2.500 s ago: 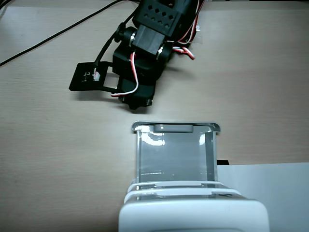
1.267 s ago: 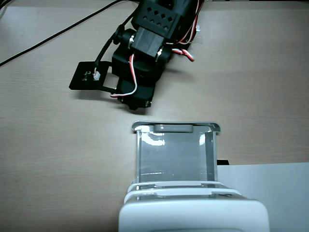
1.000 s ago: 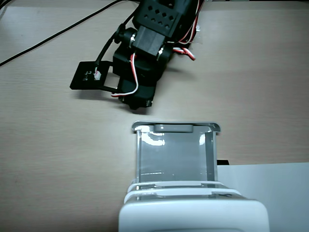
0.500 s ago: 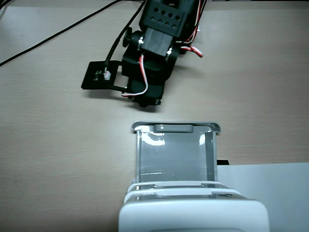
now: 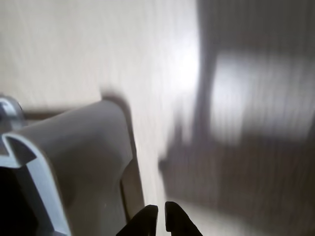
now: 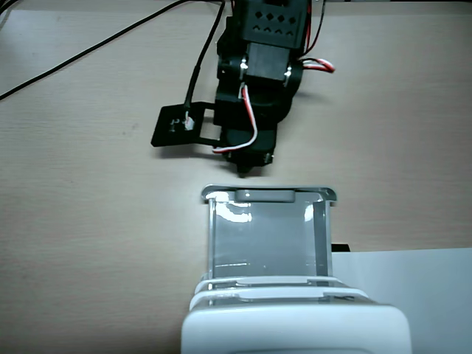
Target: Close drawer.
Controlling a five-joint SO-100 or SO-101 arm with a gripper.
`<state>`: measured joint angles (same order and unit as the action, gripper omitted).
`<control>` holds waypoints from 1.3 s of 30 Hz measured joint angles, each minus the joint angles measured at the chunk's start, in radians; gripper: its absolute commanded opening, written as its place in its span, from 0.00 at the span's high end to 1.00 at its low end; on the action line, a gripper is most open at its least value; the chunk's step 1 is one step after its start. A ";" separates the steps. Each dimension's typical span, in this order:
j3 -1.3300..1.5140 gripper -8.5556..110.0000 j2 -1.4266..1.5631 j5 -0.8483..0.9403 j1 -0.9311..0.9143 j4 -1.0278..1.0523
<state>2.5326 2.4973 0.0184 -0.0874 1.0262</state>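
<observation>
The drawer (image 6: 265, 195) is a translucent grey tray with a pale rim, pulled well out of the white cabinet (image 6: 295, 324) at the bottom of the fixed view. My black gripper (image 6: 245, 169) points down at the table just beyond the drawer's front lip, slightly left of its middle, with a small gap to it. In the wrist view the drawer's front corner (image 5: 83, 147) fills the lower left. The gripper (image 5: 161, 219) shows at the bottom edge with its tips nearly together and nothing between them. The wrist view is blurred.
A white sheet of paper (image 6: 413, 295) lies to the right of the cabinet. A black flat plate (image 6: 181, 125), the wrist camera's mount, is attached to the arm beside the gripper, with a cable running from it.
</observation>
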 measured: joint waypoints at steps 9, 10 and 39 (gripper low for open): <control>0.034 0.93 -0.037 0.002 0.054 -0.028; 0.043 0.93 -0.035 -0.005 0.069 -0.032; -0.741 0.93 -0.853 0.012 0.158 -0.222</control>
<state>1.7917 1.6444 0.0307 0.0706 0.8038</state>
